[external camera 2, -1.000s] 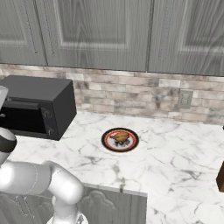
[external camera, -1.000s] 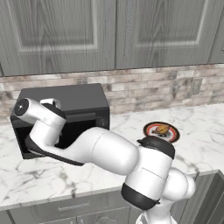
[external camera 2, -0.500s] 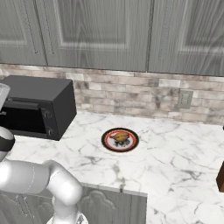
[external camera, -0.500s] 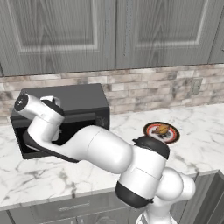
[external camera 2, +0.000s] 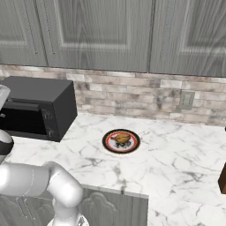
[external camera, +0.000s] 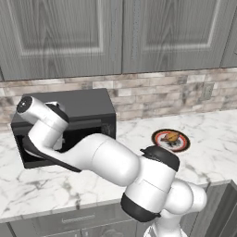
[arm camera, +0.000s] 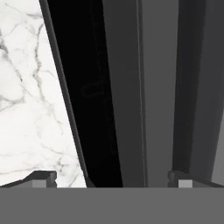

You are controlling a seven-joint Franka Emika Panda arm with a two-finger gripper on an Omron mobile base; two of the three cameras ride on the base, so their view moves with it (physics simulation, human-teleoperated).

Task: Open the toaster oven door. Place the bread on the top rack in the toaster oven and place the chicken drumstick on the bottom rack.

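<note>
The black toaster oven [external camera: 88,107] stands at the counter's left, against the brick wall, also seen as the toaster oven [external camera 2: 44,95]. My wrist is up against its front, over the toaster oven door [external camera: 81,134]. In the hand view my gripper [arm camera: 113,178] is open, its fingertips [arm camera: 42,177] wide apart on either side of the door's dark glass [arm camera: 94,96] and black frame. How far the door stands from the oven I cannot tell. The bread and chicken drumstick lie close together on a red-rimmed plate [external camera 2: 108,142], too small to tell apart.
The plate [external camera: 156,139] sits mid-counter, well right of the oven, on white marble [external camera 2: 176,150]. A dark brown object [external camera 2: 223,178] stands at the far right edge. Grey wall cabinets [external camera: 120,32] hang overhead. My arm's bulky elbow crosses the front counter.
My wrist has risen slightly along the oven front and the elbow has shifted slightly left. The plate and its food have stayed put.
</note>
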